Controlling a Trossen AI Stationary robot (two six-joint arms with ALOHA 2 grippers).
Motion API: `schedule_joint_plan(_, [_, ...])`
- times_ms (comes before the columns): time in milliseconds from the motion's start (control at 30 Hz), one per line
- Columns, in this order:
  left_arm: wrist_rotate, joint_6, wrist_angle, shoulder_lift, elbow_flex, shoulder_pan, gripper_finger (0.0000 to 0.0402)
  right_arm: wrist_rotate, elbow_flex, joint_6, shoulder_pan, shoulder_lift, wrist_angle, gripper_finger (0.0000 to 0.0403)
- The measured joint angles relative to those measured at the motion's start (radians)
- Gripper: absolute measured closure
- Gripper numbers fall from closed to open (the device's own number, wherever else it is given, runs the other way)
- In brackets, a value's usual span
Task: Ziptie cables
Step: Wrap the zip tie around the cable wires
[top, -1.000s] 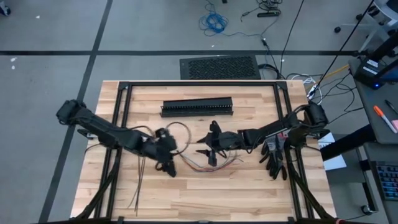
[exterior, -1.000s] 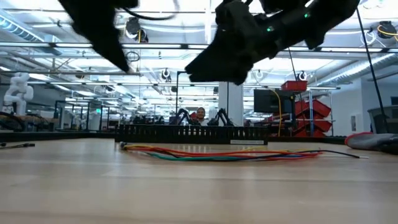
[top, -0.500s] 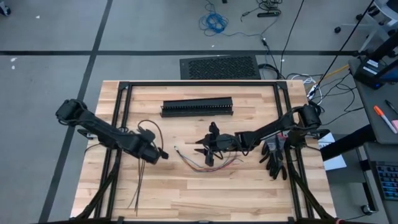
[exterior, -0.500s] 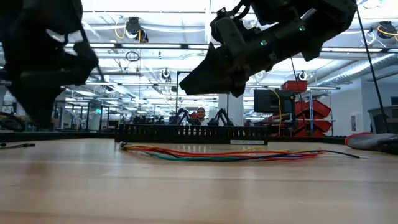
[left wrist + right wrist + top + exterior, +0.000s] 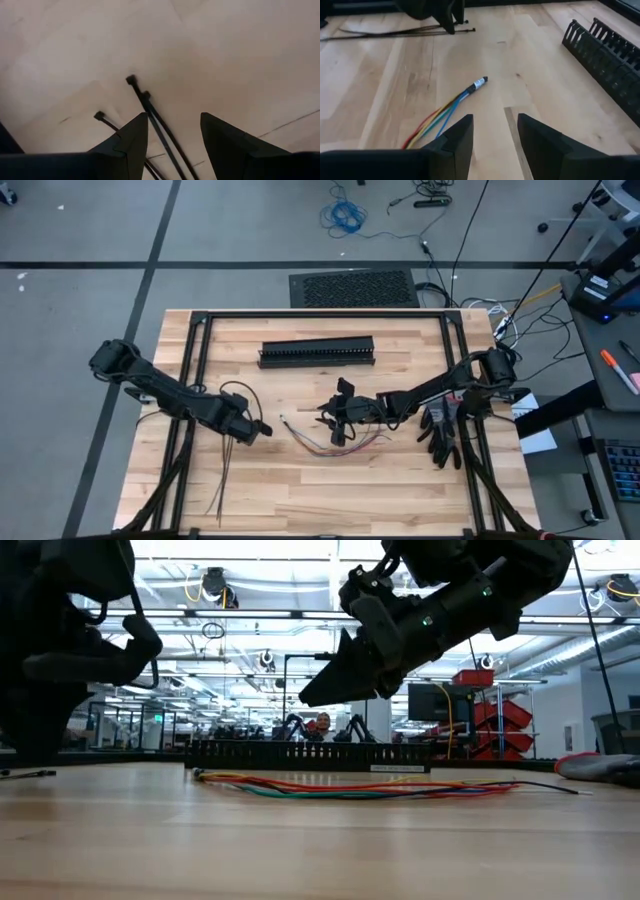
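The cables (image 5: 335, 443), a loose bundle of red, blue and green wires, lie flat mid-table, also seen in the low view (image 5: 350, 786). My right gripper (image 5: 330, 420) hovers open just above them, slanting down, with the bundle's capped end (image 5: 481, 82) ahead of its fingers (image 5: 462, 135). The zipties (image 5: 225, 470) are thin dark strips lying flat on the wood at the table's left. My left gripper (image 5: 172, 120) points down over their head ends (image 5: 131, 79), open, two strips running under the gap; I see no touch.
A long black slotted duct (image 5: 317, 352) lies toward the far edge, behind the cables. A dark glove-like heap (image 5: 440, 435) sits by the right edge. Black frame bars (image 5: 195, 380) run along the table's sides. Bare wood stretches along the near side.
My left gripper has swung from beside the cables toward the table's left, dropped low over the zipties' heads and rolled its wrist. My right gripper has sunk a little toward the cables. The cables and zipties have stayed where they were.
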Motion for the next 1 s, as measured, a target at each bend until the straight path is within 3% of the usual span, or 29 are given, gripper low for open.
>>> schedule_joint_plan(633, [-0.023,0.038,0.008,0.109,0.002,0.001,0.0227,0.0,0.0,-0.022,0.0,0.0,-0.009,0.0255])
schedule_joint_plan(1000, [-0.031,0.063,0.05,0.109,0.0,0.007,0.0326,-0.002,0.0,-0.019,0.0,0.0,-0.009,0.0255])
